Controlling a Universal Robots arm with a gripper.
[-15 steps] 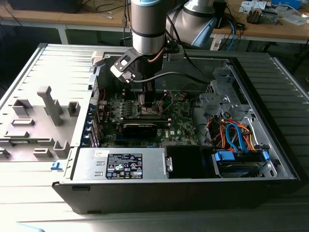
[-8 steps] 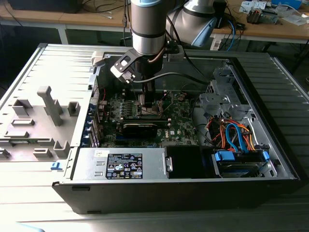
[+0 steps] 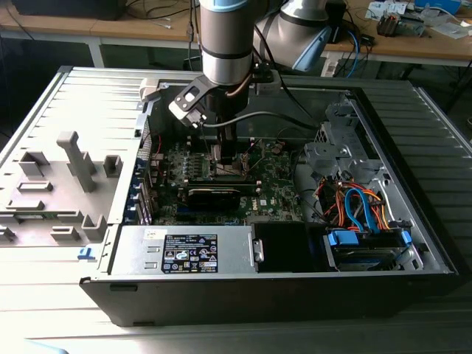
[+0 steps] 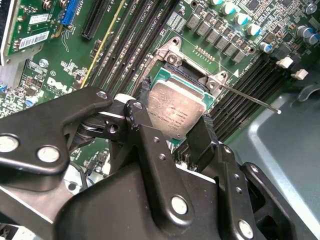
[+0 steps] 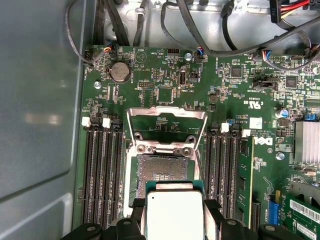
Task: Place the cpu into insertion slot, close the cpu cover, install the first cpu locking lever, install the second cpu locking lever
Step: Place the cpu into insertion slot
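**The cpu [image 5: 175,217] pinched flat, low over the open insertion slot [image 5: 161,171]**

The chip lies level with its silvery top up, clamped by two opposite edges between the fingers of the end effector [image 5: 175,210]. The slot seems to sit beneath it and slightly ahead, its dark contact field showing past the chip's far edge. Beyond that, the cpu cover [image 5: 166,110] stands raised on its hinge. I cannot tell if the chip touches the socket. All this sits on the green board [image 3: 276,188].
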